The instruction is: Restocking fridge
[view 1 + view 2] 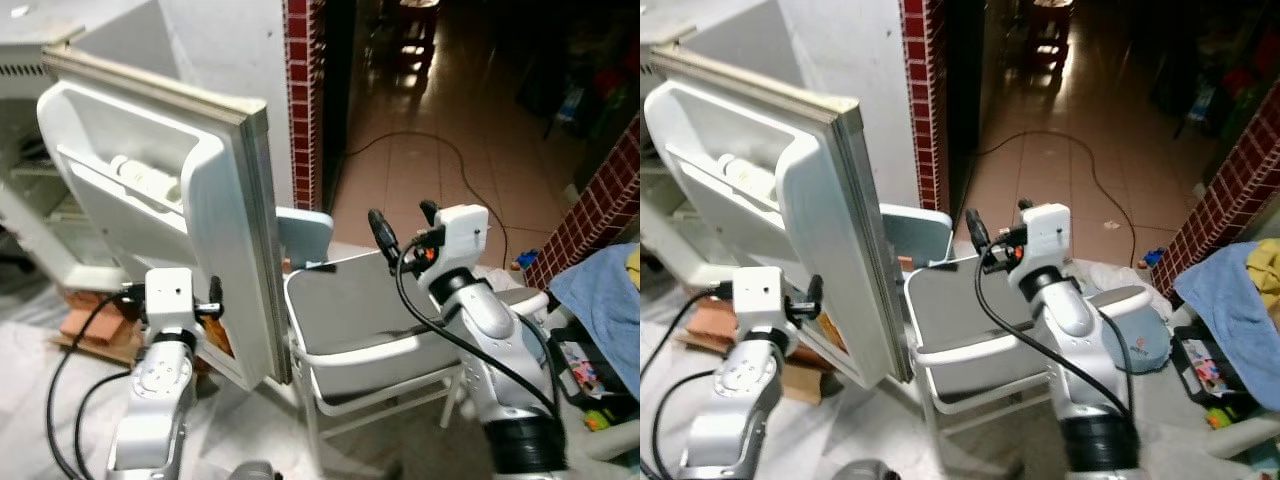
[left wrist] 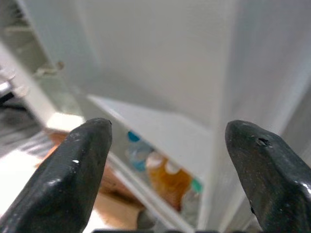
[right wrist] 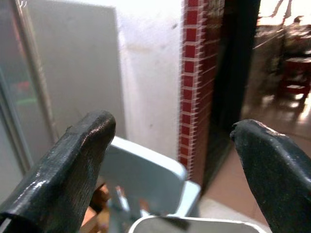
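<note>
A tiled floor [image 1: 430, 170] runs back into a dim room past a pillar of red and white tiles [image 1: 301, 100], with a black cable [image 1: 470, 180] looping across it. In the head views, the white fridge door [image 1: 170, 190] stands open on the robot's left, its inner side facing the camera, and a pale bottle [image 1: 145, 178] lies in its upper door shelf. The fridge body [image 1: 25, 150] sits further left, shelves partly in view. Just right of the door's edge is a white plastic chair [image 1: 350, 330], with a second light blue chair [image 1: 305, 238] behind it. A blue cloth [image 1: 605, 300] lies at the far right. The left gripper [image 1: 213, 300] is raised close to the lower inner side of the door; the right gripper [image 1: 402, 228] hovers above the white chair's back, nothing in it.

In the left wrist view, two black fingers [image 2: 73, 179] stand wide apart with nothing between them. Beyond them is the white inside of the door [image 2: 160, 63], and lower down a door shelf holding bottles [image 2: 165, 177], one orange, others with blue and green caps.

In the right wrist view, the fingers [image 3: 68, 165] are likewise spread wide and empty. Past them are the light blue chair's back [image 3: 146, 174], a white wall [image 3: 150, 68], the tiled pillar [image 3: 197, 73] and the door's edge [image 3: 19, 87].
</note>
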`<state>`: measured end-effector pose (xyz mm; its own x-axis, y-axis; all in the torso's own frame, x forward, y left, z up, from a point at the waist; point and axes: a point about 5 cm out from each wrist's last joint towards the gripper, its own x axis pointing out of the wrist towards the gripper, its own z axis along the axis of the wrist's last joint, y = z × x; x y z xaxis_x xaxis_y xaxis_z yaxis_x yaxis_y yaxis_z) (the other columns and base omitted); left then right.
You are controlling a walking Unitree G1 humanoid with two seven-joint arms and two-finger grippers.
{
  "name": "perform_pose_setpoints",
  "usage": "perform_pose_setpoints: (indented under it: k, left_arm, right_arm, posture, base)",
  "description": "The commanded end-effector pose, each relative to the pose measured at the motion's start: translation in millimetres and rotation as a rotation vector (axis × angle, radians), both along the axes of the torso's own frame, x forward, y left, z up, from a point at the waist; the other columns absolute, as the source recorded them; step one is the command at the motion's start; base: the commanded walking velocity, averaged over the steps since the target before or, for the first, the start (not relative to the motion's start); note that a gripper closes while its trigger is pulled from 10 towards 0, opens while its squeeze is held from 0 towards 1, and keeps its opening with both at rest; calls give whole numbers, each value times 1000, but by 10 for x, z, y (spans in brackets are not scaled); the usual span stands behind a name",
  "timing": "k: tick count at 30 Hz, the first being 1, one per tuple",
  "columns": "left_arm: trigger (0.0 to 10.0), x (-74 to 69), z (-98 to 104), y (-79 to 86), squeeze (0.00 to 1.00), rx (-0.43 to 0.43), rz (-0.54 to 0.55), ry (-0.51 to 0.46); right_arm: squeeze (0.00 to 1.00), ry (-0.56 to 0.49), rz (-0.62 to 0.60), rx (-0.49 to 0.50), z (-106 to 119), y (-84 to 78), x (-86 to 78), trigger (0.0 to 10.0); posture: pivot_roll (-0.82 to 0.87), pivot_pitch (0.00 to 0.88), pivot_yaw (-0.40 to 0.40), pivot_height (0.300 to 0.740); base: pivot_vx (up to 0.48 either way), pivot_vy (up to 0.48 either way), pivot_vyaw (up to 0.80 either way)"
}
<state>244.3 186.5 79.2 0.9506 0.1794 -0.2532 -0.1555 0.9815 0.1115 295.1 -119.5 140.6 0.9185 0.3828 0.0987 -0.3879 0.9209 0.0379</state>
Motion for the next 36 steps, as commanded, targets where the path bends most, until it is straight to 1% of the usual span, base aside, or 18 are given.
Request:
perform_pose_setpoints:
  k: [1, 2, 5, 8, 16, 23, 24, 27, 30, 32, 33, 34, 36]
  left_arm:
    - [10000, -5, 23, 11, 0, 18, 21, 0]
    - [10000, -12, 32, 39, 0, 32, 45, -4]
    - [10000, -25, 37, 84, 0, 43, 82, 0]
    - [10000, -38, 37, 100, 0, 44, 85, 4]
    - [10000, -75, 16, 131, 0, 48, 111, 24]
    - [10000, -72, 6, 149, 0, 50, 108, 39]
    - [10000, -72, 0, 152, 0, 52, 108, 45]
    - [10000, -67, -2, 154, 0, 54, 108, 50]
    - [10000, -61, -4, 153, 0, 56, 106, 52]
    - [10000, -62, -10, 152, 0, 57, 104, 59]
    - [10000, -64, -15, 151, 0, 55, 101, 63]
    - [10000, -66, -21, 151, 0, 53, 98, 67]
    - [10000, -67, -23, 152, 0, 53, 98, 69]
  right_arm:
    - [0, -18, -3, -13, 14, -30, 16, 10000]
    - [0, -27, 3, 6, 32, -14, 40, 10000]
    - [0, -43, 10, -21, 54, 28, 84, 10000]
    - [0, -35, 5, 5, 58, 62, 126, 10000]
    - [0, -39, 17, 0, 55, 175, 202, 10000]
    - [0, -42, -77, -17, 97, 172, 347, 10000]
    - [0, -42, -104, -19, 116, 157, 385, 10000]
    - [0, -50, -137, -13, 165, 140, 453, 10000]
    - [0, -53, -140, 0, 194, 137, 489, 10000]
    - [0, -44, -128, 11, 188, 143, 501, 10000]
    - [0, -26, -86, 30, 167, 159, 493, 10000]
    - [0, 4, -18, 35, 121, 192, 468, 10000]
    - [0, 16, 1, 28, 99, 201, 460, 10000]
  posture:
    - [107, 10, -8, 740]
    - [112, 11, -9, 740]
    - [118, 10, -11, 740]
    - [132, 11, -16, 740]
    - [147, 10, -20, 740]
    - [153, 9, -14, 740]
    - [155, 9, -14, 740]
    - [159, 7, -14, 740]
    - [161, 6, -13, 740]
    - [162, 6, -14, 740]
    - [163, 6, -14, 740]
    - [163, 6, -14, 740]
    - [161, 5, -14, 740]
  base:
    - [0, 0, 0]
    - [0, 0, 800]
    - [0, 0, 800]
    - [0, 0, 800]
    - [0, 0, 800]
    - [0, 0, 725]
    - [0, 0, 0]
    - [0, 0, 0]
    - [0, 0, 0]
    - [0, 0, 0]
    - [0, 0, 0]
    - [0, 0, 0]
    - [0, 0, 0]
